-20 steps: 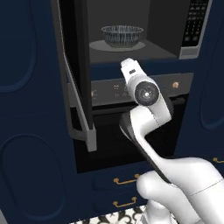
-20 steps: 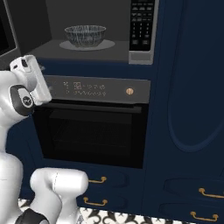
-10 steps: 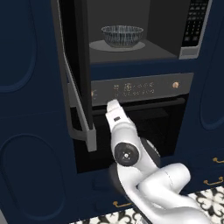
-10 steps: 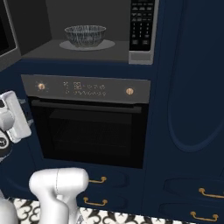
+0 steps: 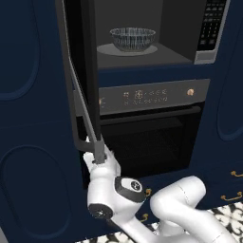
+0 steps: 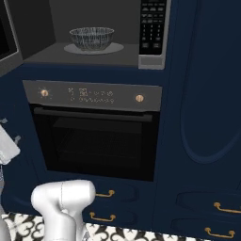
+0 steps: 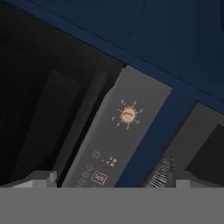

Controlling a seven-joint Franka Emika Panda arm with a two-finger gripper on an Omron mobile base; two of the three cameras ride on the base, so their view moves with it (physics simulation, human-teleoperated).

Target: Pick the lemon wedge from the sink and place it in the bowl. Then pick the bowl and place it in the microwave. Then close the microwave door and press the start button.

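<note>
The bowl [image 5: 133, 39] [image 6: 92, 37] stands on the round plate inside the open microwave [image 5: 142, 57], whose dark keypad [image 5: 209, 26] is at its right. The microwave door [image 5: 81, 80] hangs wide open, edge-on at the left. My white hand [image 5: 105, 166] is low, just under the door's bottom corner, and that corner hides its fingers. In the hand view my gripper [image 7: 113, 183] is open with nothing between the fingertips, facing the oven's control panel. The lemon wedge is hidden. The sink is out of view.
Below the microwave is an oven [image 6: 94, 141] with a grey control panel, round copper knobs [image 5: 190, 92] [image 7: 127, 115] and a dark glass door. Dark blue cabinet fronts [image 6: 207, 94] flank it, with brass-handled drawers [image 6: 102, 193] underneath.
My arm has swung down and to the left, from in front of the oven panel to under the open door's lower corner. The bowl and door have not moved.
</note>
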